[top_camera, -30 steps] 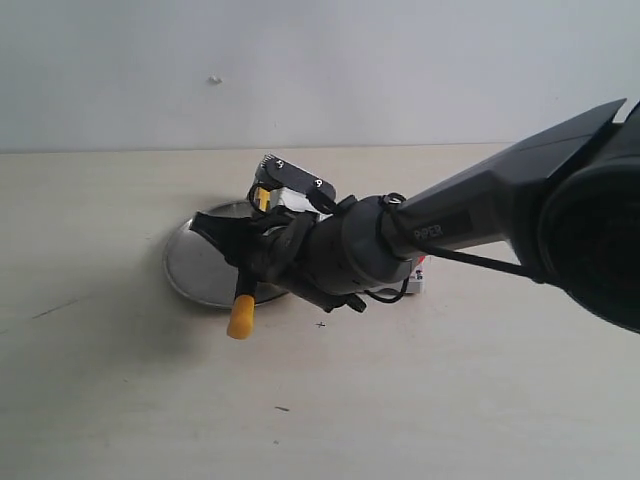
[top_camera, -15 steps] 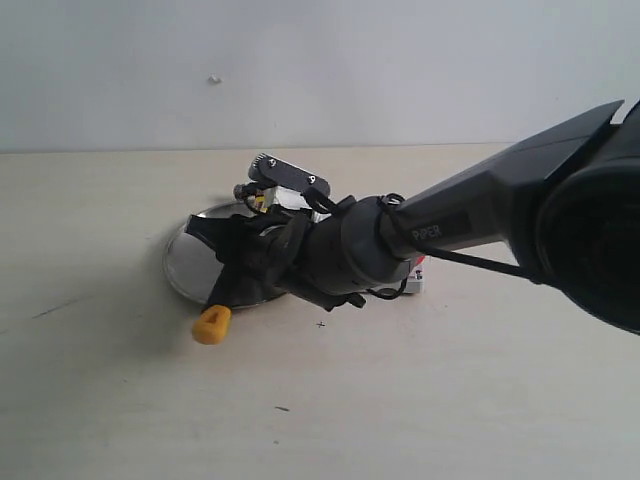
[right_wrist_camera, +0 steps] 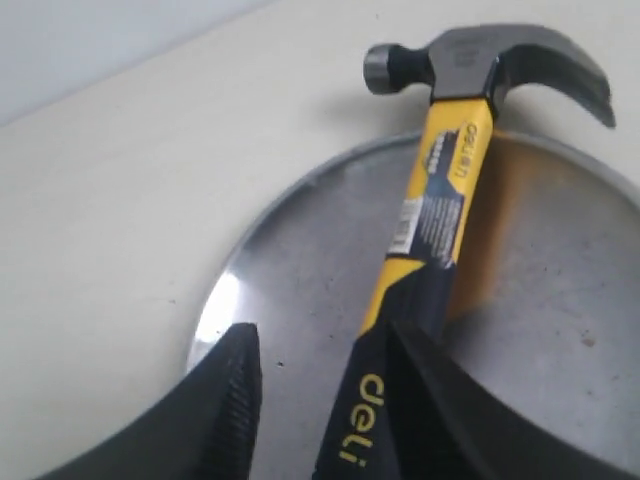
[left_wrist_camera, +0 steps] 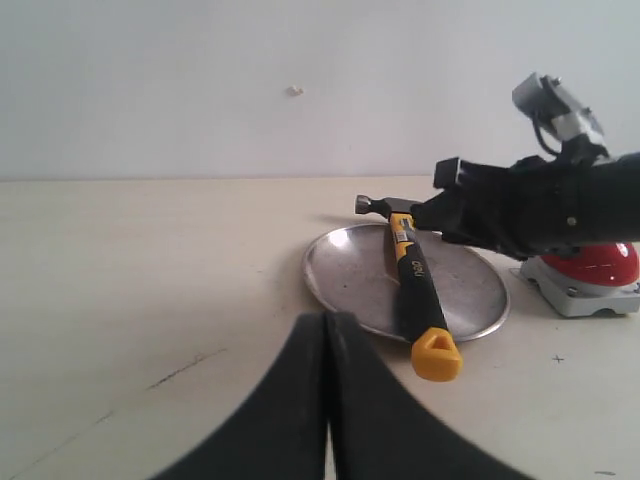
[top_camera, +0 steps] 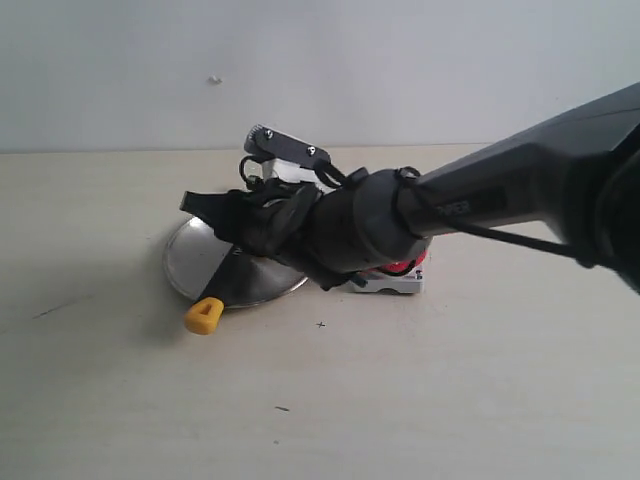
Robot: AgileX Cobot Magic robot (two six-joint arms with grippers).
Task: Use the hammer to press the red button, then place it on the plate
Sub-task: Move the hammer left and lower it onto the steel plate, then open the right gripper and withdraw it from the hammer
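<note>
Now the hammer (left_wrist_camera: 411,277) lies flat across the plate (left_wrist_camera: 345,272). Its dark head pokes past the rim on the side far from the left wrist camera, and its yellow end cap (top_camera: 204,315) hangs over the opposite rim above the table (top_camera: 450,400). The right gripper (right_wrist_camera: 322,345) hangs low over the handle with its jaws spread. The black grip runs between the two fingers (right_wrist_camera: 228,405), with a clear strip of plate showing on one side. On the other side the finger sits so close that I cannot tell whether it touches. The red button (left_wrist_camera: 598,262) stands on its grey base just beside the plate, partly hidden by the right arm's wrist in the exterior view. The left gripper (left_wrist_camera: 327,325) is well apart from all this, its fingers pressed together on nothing.
</note>
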